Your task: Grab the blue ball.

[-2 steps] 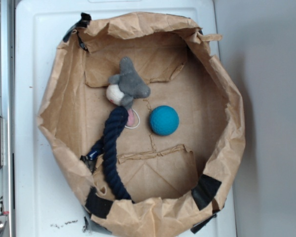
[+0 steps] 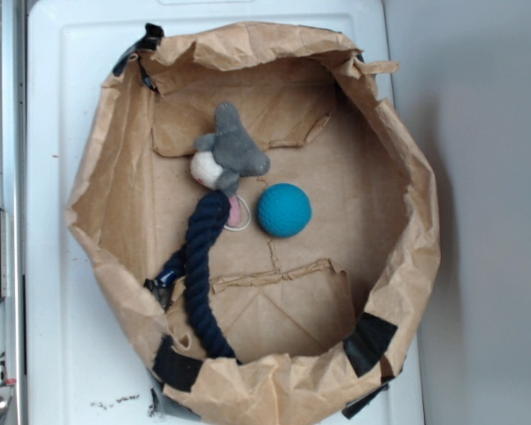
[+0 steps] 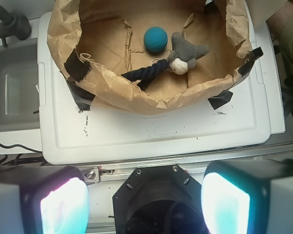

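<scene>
The blue ball (image 2: 284,210) (image 3: 155,39) lies on the floor of a brown paper bag tray (image 2: 407,204), just right of the grey plush toy (image 2: 231,156) in the exterior view. A dark navy rope (image 2: 203,274) runs from the plush toward the tray's near wall. My gripper (image 3: 144,204) does not appear in the exterior view. In the wrist view its two fingers (image 3: 63,207) stand wide apart at the bottom edge, open and empty, far back from the tray and over a black mount.
The tray's crumpled paper walls (image 3: 136,92) rise around the toys, held with black tape (image 2: 368,342). It rests on a white plastic lid (image 3: 161,131). A metal rail (image 2: 0,221) runs along the left. A black octagonal mount (image 3: 156,200) sits below the gripper.
The blue ball has rolled slightly left and up, closer to the plush toy. The plush and rope have not moved.
</scene>
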### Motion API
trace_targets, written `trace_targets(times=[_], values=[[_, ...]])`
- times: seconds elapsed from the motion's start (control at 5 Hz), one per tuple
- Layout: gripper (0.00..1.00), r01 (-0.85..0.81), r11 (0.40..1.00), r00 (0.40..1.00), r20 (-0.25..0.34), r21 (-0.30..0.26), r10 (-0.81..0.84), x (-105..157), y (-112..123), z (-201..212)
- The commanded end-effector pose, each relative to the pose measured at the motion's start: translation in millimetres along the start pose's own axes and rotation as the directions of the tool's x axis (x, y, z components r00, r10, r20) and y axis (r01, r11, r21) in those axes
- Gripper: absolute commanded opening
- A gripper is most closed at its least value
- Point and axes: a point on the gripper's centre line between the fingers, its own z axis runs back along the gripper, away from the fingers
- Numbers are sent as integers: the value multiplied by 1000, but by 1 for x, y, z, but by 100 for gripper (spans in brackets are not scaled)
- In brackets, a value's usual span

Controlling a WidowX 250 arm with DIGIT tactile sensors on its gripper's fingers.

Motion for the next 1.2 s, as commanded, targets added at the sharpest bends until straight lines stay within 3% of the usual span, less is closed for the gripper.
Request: trace_targets(times=[0.0, 0.2, 0.8, 1.0], values=[[100, -63, 998, 997, 51, -20, 64, 67, 10, -10], [100, -133, 991, 989, 57, -6, 133, 67, 33, -12], [100, -133, 991, 989, 57, -6, 133, 67, 33, -12], [100, -162, 987, 985, 62, -9, 162, 91, 31, -33]])
